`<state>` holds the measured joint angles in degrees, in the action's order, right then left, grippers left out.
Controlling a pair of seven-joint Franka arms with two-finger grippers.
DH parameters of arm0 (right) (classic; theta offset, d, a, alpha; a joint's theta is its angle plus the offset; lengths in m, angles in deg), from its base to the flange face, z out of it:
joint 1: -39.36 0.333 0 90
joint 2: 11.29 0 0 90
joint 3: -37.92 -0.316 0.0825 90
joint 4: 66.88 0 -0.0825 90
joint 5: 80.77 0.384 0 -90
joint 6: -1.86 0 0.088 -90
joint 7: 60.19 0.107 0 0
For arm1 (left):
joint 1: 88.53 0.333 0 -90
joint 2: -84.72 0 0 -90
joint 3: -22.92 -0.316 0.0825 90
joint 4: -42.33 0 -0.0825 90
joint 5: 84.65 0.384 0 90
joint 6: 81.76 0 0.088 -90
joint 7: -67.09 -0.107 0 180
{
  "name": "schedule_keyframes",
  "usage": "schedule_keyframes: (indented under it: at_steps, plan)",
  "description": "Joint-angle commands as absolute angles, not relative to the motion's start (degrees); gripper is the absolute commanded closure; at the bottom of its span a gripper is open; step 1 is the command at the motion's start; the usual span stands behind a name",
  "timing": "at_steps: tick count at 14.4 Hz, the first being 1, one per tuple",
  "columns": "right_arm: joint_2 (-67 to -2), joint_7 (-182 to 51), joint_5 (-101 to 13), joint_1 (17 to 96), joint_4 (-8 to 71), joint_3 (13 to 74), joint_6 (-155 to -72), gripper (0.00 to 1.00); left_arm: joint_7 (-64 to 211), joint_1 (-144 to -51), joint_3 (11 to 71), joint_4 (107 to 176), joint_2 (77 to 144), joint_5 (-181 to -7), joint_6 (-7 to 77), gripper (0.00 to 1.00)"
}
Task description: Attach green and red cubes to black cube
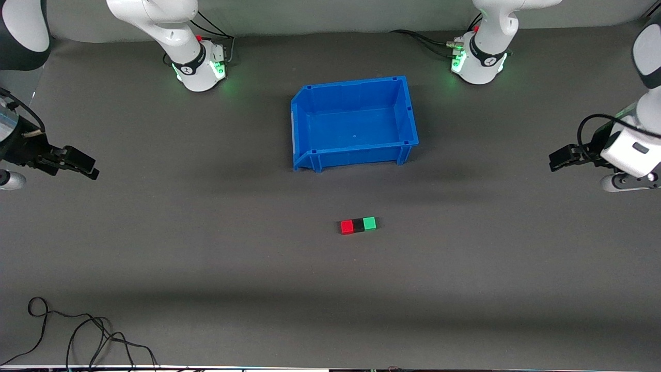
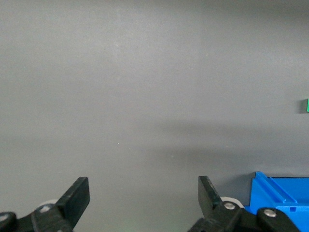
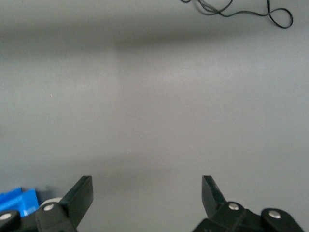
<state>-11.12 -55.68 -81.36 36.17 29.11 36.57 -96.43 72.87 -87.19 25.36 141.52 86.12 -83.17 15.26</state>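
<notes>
So the three cubes are sitting in a tight little row out on the open grey mat of the desk (image 1: pixel 206 268), touching side to side: the red cube (image 1: pixel 347 227) at the right arm's end of the row, the black cube (image 1: pixel 358 225) squeezed in the middle, and the green cube (image 1: pixel 369 223) at the left arm's end. The black one is hard to pick out against the mat, but it's there between the two coloured ones. The row lies nearer to the front camera than the blue bin (image 1: pixel 354 123), well apart from it, and the bin looks like it's got nothing inside. Both arms are pulled way out to the edges of the desk and still moving. The left gripper (image 1: pixel 560 158) hangs over bare mat at the left arm's end of the desk, fingers spread wide with nothing between them; its wrist view shows the left gripper (image 2: pixel 144 198) over plain mat with a corner of the blue bin (image 2: pixel 275 191) and a sliver of the green cube (image 2: pixel 307 105) at the frame edge. The right gripper (image 1: pixel 85 166) is over the mat at the right arm's end, also spread wide and holding nothing, and its wrist view shows the right gripper (image 3: pixel 147 197) above bare mat. There's a loose black cable (image 1: pixel 88 336) coiled on the desk near the front camera at the right arm's end
</notes>
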Motion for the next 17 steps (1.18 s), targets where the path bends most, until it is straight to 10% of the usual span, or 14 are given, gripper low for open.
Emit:
schedule_keyframes:
  at_steps: [1, 17]
  plan:
    - [-9.9, -60.4, -82.5, 36.2, 28.1, 37.2, -94.0, 0.00, 71.5, -87.4, 25.1, 140.5, 86.8, -82.3, 13.6, 0.00]
    - [-10.3, -61.4, -80.4, 42.2, 26.6, 43.6, -89.8, 0.00, 66.1, -86.5, 24.9, 139.5, 87.5, -82.6, 13.6, 0.01]
